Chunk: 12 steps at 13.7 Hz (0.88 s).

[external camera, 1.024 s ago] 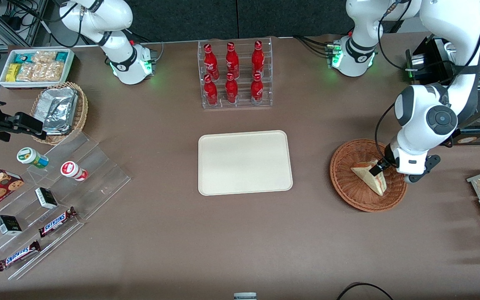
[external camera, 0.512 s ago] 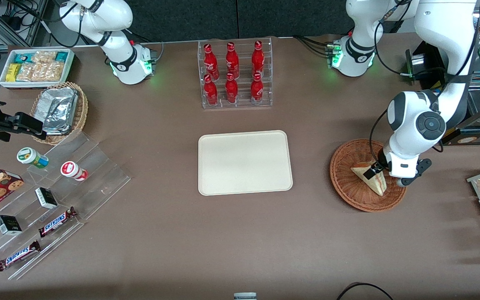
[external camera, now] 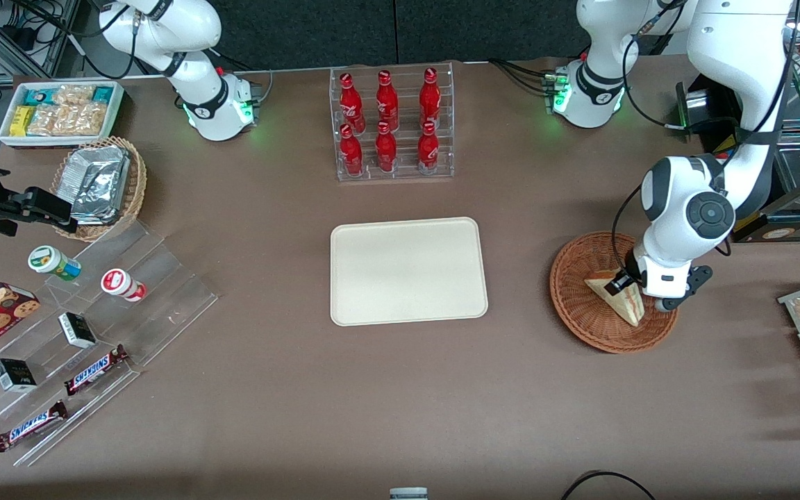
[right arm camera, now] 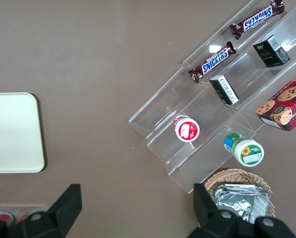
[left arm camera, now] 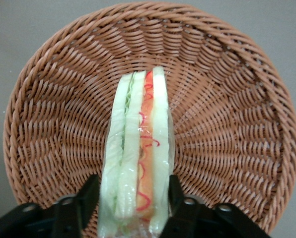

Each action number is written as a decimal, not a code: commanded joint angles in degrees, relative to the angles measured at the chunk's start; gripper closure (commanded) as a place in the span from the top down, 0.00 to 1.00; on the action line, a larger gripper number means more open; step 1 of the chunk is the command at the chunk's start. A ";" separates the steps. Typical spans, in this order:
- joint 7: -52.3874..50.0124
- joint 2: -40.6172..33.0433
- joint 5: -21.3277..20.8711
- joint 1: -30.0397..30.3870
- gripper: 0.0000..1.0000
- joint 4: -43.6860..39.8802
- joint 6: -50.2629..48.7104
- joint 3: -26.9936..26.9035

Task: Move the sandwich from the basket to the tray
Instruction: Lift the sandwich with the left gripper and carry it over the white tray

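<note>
Two fingers (left arm camera: pixel 86 196) pinching the sandwich (left arm camera: pixel 138 148) from either side, one against each bread face, gripper (left arm camera: pixel 133 198) sitting low inside the basket (left arm camera: pixel 227 114). Standing the wedge on edge, cut side up, red and green filling layers running away from the fingers toward the wicker wall. Showing that squeeze only in the wrist view. Hiding most of it in the front view, where the gripper (external camera: pixel 628 283) is tucked under the white wrist and just one dark fingertip is showing against the sandwich (external camera: pixel 619 295), pale wedge pointing toward the camera, resting within the basket (external camera: pixel 577 292). Lying well apart from the fingers, toward the parked arm's end: the tray (external camera: pixel 408 271), flat on the brown tabletop (external camera: pixel 400 389). Sitting farther from the camera than the tray: a clear rack of red bottles (external camera: pixel 389 125). Catching, in the right wrist view, the tray's corner (right arm camera: pixel 14 131) and clear stepped shelves (right arm camera: pixel 207 119) carrying candy bars and small cups. Closing off the table's edge farthest from the camera: a dark backdrop (external camera: pixel 400 28).
</note>
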<state>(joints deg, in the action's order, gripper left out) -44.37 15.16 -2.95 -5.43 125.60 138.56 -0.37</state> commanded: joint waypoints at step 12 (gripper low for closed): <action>-2.11 -1.18 0.14 -14.41 0.00 -27.94 -35.12 0.90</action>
<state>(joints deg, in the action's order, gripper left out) -44.43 12.64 -2.92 -15.79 100.87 105.24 1.09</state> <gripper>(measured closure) 0.855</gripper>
